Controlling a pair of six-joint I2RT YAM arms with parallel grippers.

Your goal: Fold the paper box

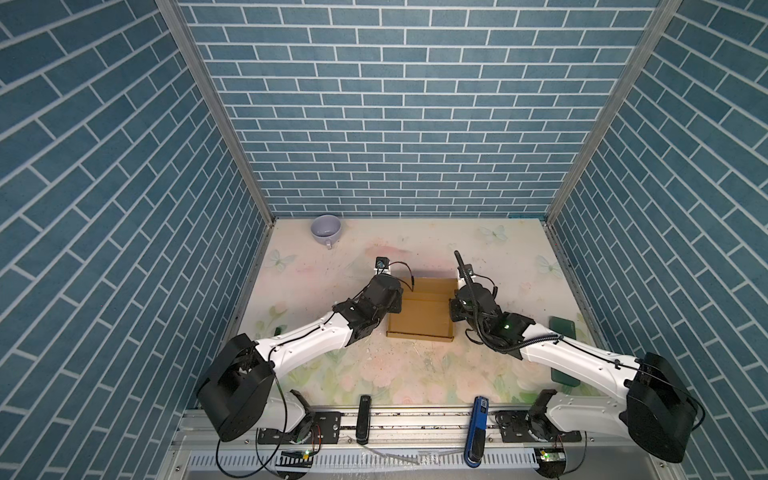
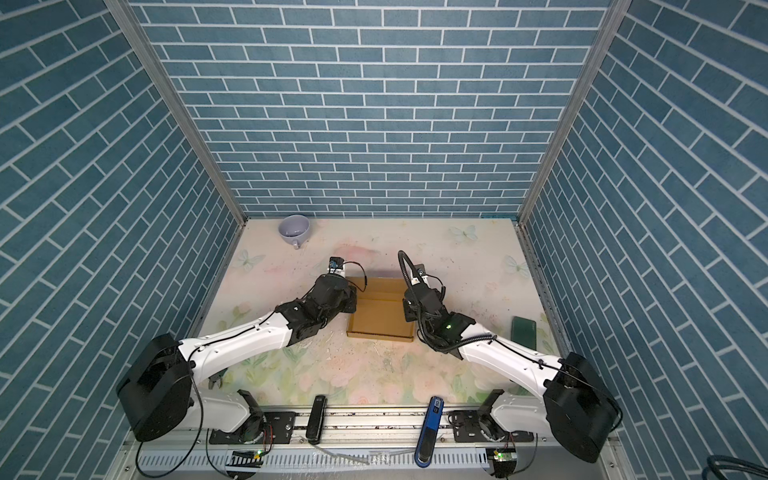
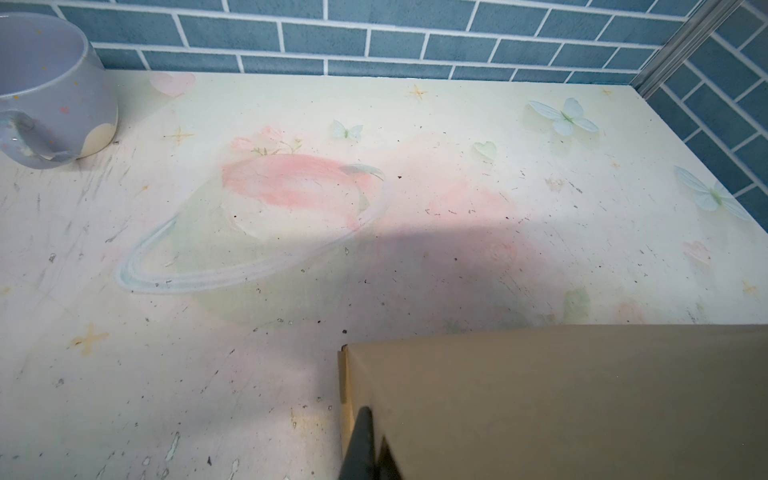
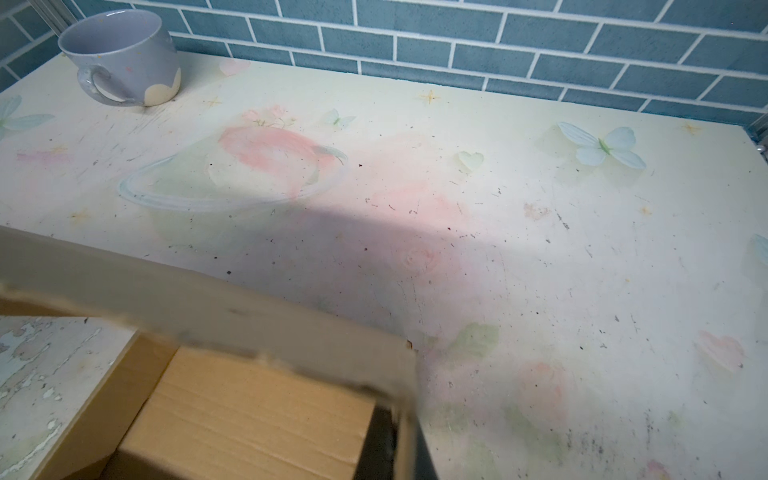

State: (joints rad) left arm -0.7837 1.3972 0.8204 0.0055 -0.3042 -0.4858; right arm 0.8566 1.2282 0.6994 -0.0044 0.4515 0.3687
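Cardboard clamped from both sides, box half built.
Closed together, the left jaws and right jaws each pinch a side wall of the paper box [image 1: 419, 324]. It lies in the middle of the table [image 1: 415, 249], between the arms and equally near both, its long axis running away from the robot's base; the far panel looks raised. Its tray holds nothing; the lilac mug [image 1: 326, 231], well apart in the far left corner, is empty too.

Tan-brown paper box [image 1: 419, 328], lavender mug [image 1: 326, 229], pastel floral table [image 1: 415, 374], blue brick walls [image 1: 395, 124]
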